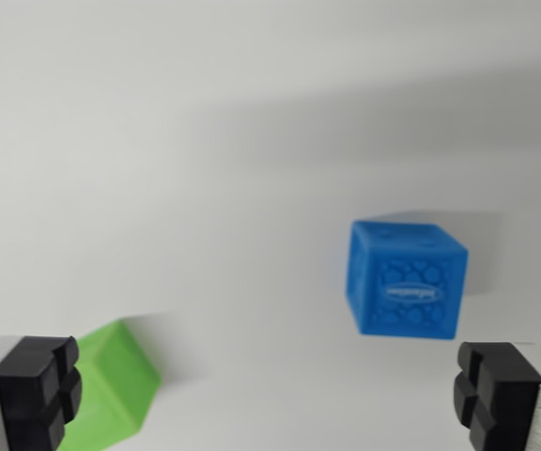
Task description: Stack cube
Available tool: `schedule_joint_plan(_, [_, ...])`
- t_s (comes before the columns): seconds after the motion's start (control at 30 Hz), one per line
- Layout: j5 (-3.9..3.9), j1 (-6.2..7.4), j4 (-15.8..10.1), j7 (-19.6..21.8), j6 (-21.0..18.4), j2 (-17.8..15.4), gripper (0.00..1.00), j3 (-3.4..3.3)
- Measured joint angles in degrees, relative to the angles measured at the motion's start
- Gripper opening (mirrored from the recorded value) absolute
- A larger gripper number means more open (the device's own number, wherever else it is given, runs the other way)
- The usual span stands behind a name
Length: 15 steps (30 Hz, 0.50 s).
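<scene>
Blue cube sits on the white surface, right of centre in the wrist view, clear of both fingers. Green cube lies at lower left, partly behind the left black pad. I read the end effector as spread wide, gripping nothing.

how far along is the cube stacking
Done: nothing visible; the blue cube and green cube sit apart on the white surface, unstacked. In hand: nothing; the gripper is open and empty, its left finger pad in front of the green cube. Left: grasp one cube, lift it, set it on the other.
</scene>
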Motion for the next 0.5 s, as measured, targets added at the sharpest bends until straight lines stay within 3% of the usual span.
schedule_joint_plan(0.5, [1.3,-3.25,-4.2,-4.6,6.5,3.0,1.0,-1.62])
